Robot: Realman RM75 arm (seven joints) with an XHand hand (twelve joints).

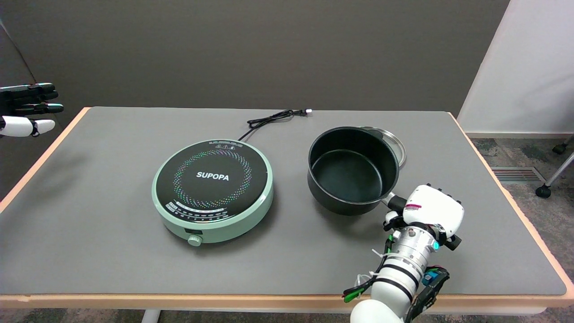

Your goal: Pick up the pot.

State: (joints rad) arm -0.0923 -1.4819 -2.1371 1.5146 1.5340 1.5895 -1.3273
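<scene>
A black pot [352,169] with nothing inside hangs above the grey table, right of centre, casting a shadow below it. Its handle runs to the lower right into my right hand [431,211], which grips the handle; most of the handle is hidden under the white hand. The pot covers most of the glass lid [395,144] behind it.
A mint-green induction cooker [212,190] sits left of the table's centre, its black cord [273,118] trailing toward the back edge. The idle left hand [26,109] hovers at the upper left. The table's right edge [506,188] is close to my arm.
</scene>
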